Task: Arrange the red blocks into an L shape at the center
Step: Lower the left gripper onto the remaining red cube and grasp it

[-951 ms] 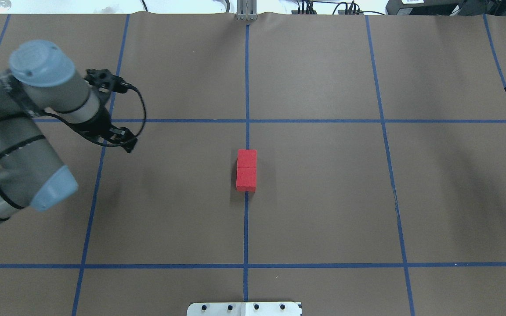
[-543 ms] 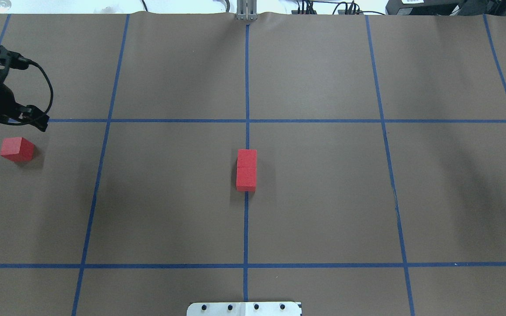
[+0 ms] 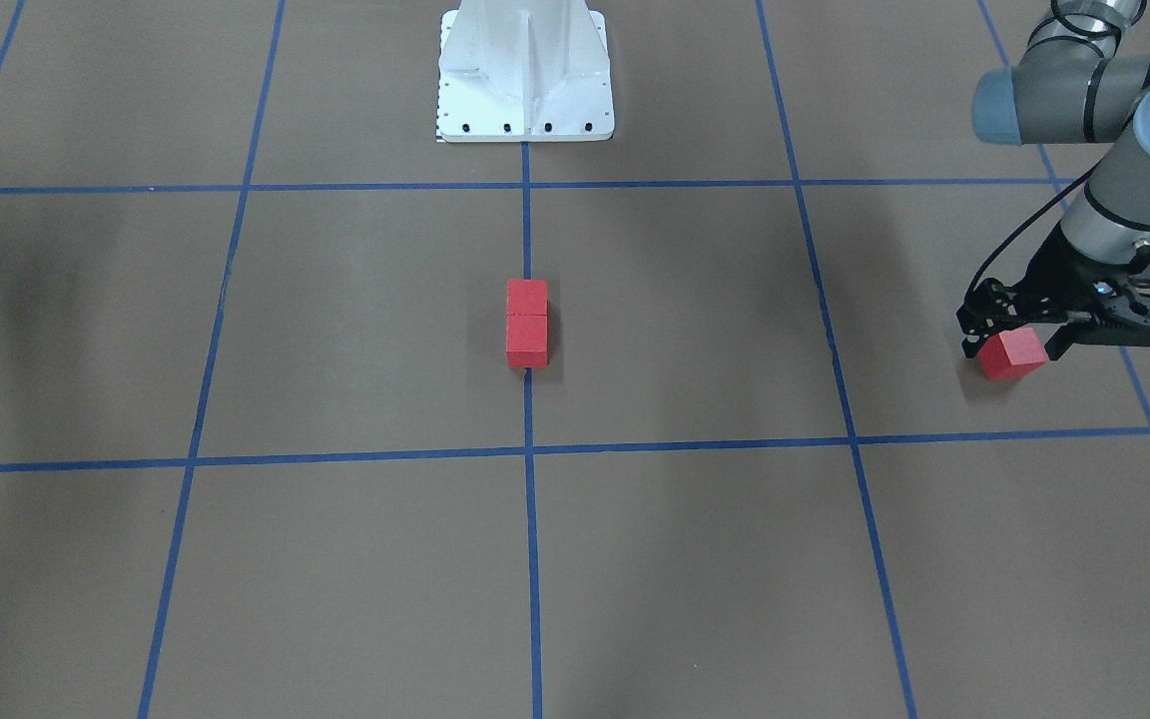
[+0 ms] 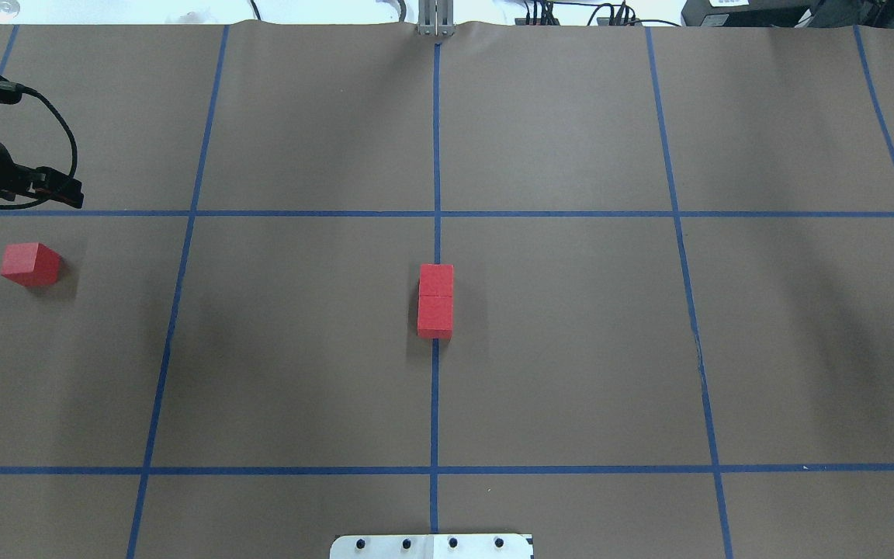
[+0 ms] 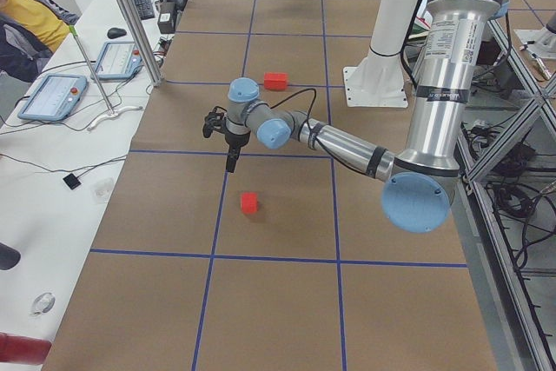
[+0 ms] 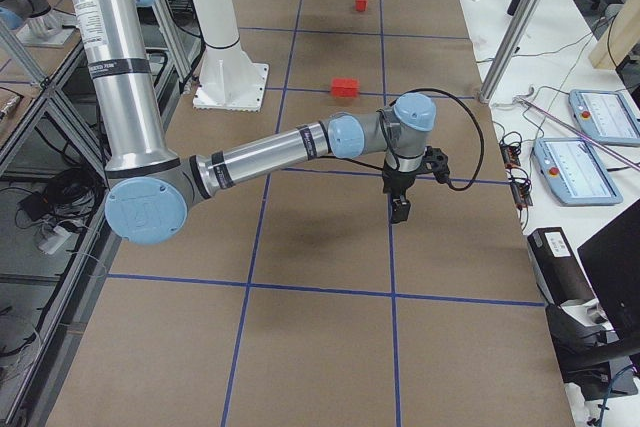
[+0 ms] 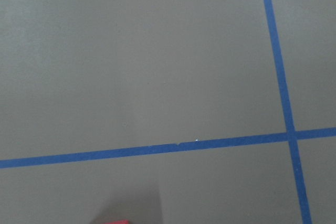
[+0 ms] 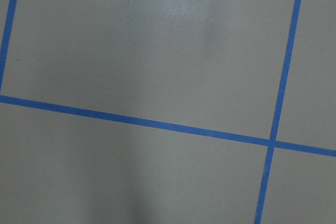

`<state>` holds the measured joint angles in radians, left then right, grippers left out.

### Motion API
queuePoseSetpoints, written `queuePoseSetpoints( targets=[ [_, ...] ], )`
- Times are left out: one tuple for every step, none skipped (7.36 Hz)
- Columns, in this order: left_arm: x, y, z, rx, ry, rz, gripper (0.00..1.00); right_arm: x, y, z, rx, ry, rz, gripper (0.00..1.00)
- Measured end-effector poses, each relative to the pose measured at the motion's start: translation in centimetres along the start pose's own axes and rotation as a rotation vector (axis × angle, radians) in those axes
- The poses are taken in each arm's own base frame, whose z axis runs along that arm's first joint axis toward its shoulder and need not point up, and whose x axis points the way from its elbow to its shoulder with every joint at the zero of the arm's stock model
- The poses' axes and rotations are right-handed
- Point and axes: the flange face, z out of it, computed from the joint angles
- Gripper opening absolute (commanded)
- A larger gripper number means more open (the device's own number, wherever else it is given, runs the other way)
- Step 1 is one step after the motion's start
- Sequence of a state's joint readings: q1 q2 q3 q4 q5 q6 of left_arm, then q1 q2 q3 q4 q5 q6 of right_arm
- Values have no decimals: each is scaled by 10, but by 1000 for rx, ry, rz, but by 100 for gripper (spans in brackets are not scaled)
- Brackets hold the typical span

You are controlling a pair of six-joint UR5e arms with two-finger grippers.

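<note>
Two red blocks [image 4: 435, 301] are sitting end to end, touching, on the blue tape line [image 4: 435, 155] at the center [image 4: 486, 307] of the surface [image 4: 571, 380]. The third block [image 4: 32, 264] is lying well apart, out at the left. Just beyond it the left fingers [image 5: 231, 161] are hovering, spread and holding nothing. The right fingers [image 6: 400, 209] are hanging over the right end; they are spread.

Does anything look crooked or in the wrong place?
Yes. One lone red block sits far out on the robot's left side, turned crooked to the blue tape lines. The other two red blocks touch in a straight row at the center, so there is no L shape yet.
</note>
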<state>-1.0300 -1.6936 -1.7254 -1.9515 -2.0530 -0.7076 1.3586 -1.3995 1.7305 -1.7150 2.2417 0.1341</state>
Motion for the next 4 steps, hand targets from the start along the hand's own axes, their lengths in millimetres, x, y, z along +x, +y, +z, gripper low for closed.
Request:
queuePoseSetpoints(
  targets=[
    [-20,8,24,-3,1,6,99,15,8,-1,-1,3,24,100],
    [-41,19,41,-3,8,12,99,33,17,-3,2,5,48,100],
    [-59,34,51,-11,15,10,99,52,28,-9,9,6,55,100],
    [-69,44,55,-24,19,2,99,66,36,-11,12,6,43,100]
  ],
)
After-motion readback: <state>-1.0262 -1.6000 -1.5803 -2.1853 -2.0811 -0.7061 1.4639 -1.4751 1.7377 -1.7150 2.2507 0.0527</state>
